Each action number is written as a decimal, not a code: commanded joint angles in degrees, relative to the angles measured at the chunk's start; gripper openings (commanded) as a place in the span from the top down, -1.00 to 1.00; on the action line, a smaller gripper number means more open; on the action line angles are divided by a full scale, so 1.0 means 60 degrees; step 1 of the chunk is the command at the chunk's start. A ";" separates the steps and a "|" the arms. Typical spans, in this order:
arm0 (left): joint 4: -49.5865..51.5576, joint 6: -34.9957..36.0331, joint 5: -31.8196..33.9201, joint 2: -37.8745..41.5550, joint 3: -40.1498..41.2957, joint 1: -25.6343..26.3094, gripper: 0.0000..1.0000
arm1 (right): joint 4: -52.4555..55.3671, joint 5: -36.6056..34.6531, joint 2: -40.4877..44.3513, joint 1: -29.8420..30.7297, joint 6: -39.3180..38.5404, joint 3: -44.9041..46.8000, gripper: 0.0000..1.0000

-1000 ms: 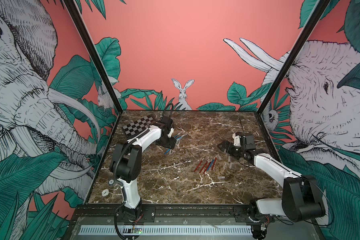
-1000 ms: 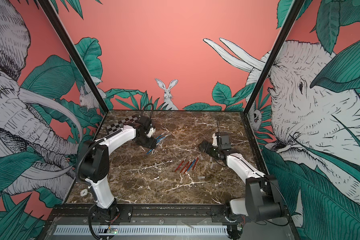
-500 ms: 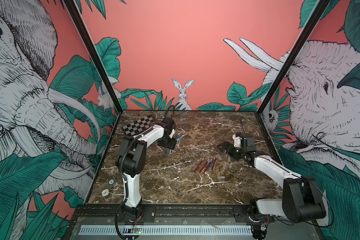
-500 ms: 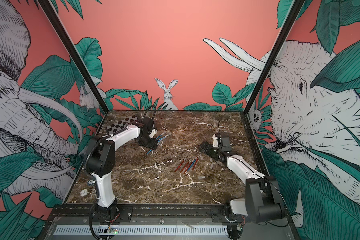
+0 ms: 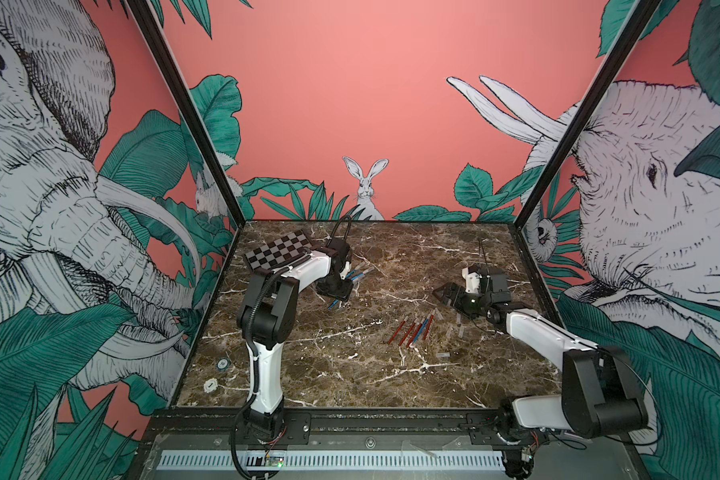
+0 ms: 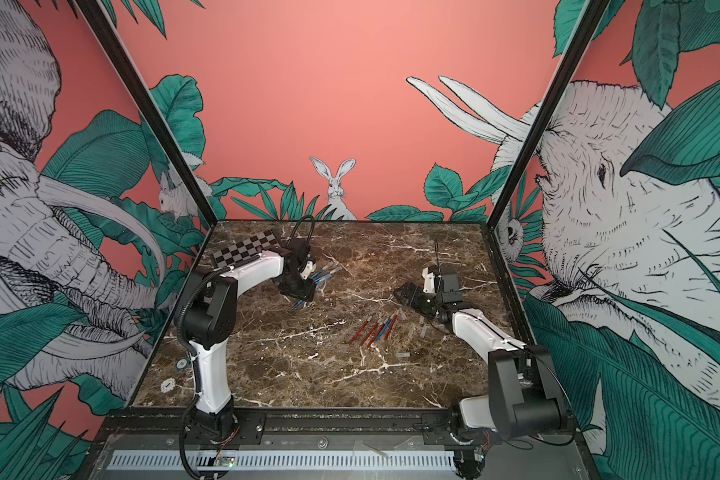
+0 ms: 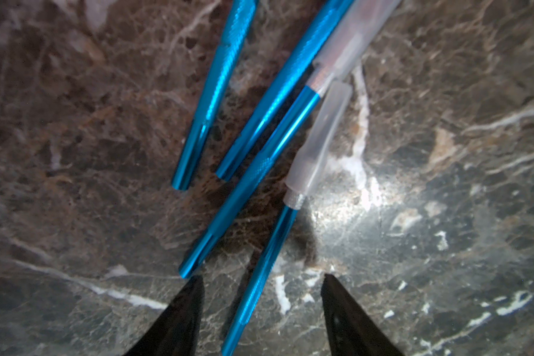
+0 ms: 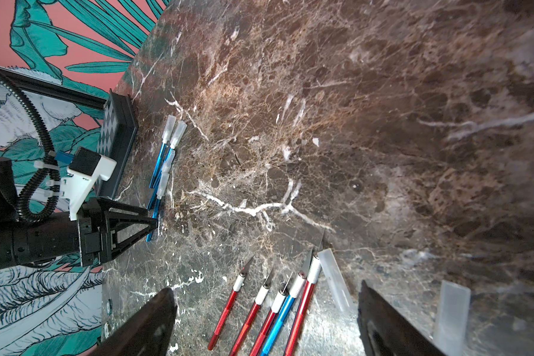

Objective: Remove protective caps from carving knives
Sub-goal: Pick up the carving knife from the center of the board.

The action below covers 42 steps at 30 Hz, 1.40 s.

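Far-left corner of the worktop [image 5: 308, 374], just beside the checkered board [image 5: 279, 253]: four capped blue knives [image 8: 162, 166] fanned together, clear caps [image 7: 321, 141] still on the tips. Left gripper [image 7: 262, 277] low over them, jaws spread, straddling the handle of the nearest blue knife [image 7: 269, 255], fingers [image 7: 191, 296] either side and not pinching it.

Across to mid-worktop, toward the right edge: right gripper [image 8: 265, 286] wide apart, carrying nothing, hanging above a neat row of bared knives [image 8: 272, 305], four red and one blue, blades out. Loose caps [image 8: 335, 283] flat on the marble just beside that row on its right-edge side, one more loose cap [image 5: 443, 355] lying toward the near edge.

Near the left edge, two small round discs [image 5: 222, 363], markings too small to read.
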<state>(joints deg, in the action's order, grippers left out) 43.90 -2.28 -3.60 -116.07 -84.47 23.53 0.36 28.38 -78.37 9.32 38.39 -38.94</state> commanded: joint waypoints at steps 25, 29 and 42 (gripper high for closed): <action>-0.0025 0.0211 0.0160 -0.0328 -0.0366 -0.0021 -0.23 | -0.0081 0.0202 -0.0188 -0.0048 -0.0170 -0.0320 -0.75; -0.0085 0.0177 0.0101 -0.0328 -0.0324 -0.0024 -0.20 | -0.0060 0.0206 -0.0254 -0.0049 -0.0181 -0.0382 -0.75; -0.0091 0.0151 -0.0001 -0.0375 -0.0322 -0.0018 -0.13 | 0.0101 0.0097 0.0037 -0.0058 -0.0291 -0.0343 -0.75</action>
<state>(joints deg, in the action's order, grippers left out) 43.09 -1.65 -2.48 -117.86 -85.47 23.53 1.15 29.21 -79.42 9.32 37.43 -40.25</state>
